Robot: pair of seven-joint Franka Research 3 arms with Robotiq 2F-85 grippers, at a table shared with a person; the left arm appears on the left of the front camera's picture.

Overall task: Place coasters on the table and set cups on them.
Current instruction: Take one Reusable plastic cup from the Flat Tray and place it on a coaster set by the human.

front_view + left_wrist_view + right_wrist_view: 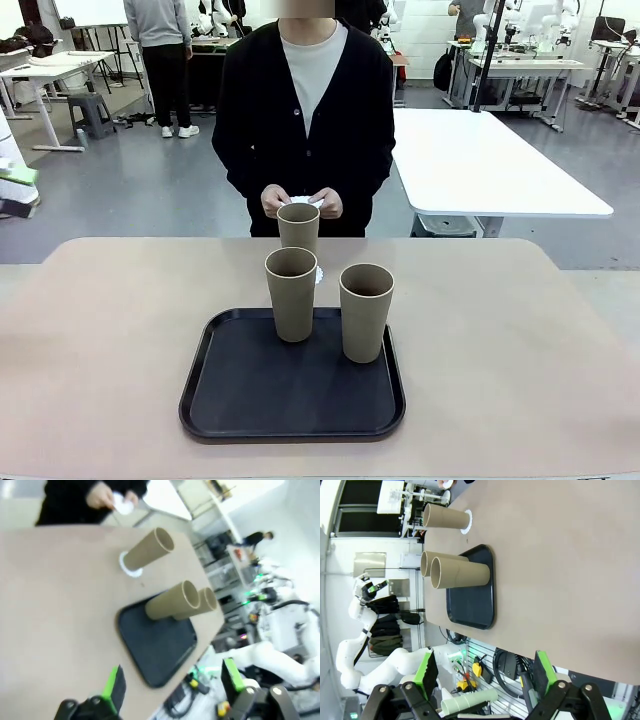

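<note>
One tall, tapered, matte beige-brown cup [298,228] is seen standing on a thin white round coaster [129,570] with a scalloped edge. The coaster lies on the large beige-tan table [100,330], just beyond the far edge of the black rounded-square tray [240,400], so one placement of three is judged done. A second cup [291,293] and a third cup [366,311] stand upright on the tray, near each other, and no coaster has been laid out for either. More white discs [306,200] (probably the remaining coasters, though their number cannot be told) are held in the person's hands [300,203] at the far edge of the table. Two coasters are thus left to be put down and two cups to be moved onto them. In the front view the laid coaster is mostly hidden behind the second cup and is seen as a sliver, whereas in both wrist views it is shown as a ring around its cup's base. The robot's fingers are given by the wrist views. The left gripper [173,680] is held with its green pads spread wide and nothing between them, and the right gripper [485,672] is likewise spread and empty, both well back from the cups.
</note>
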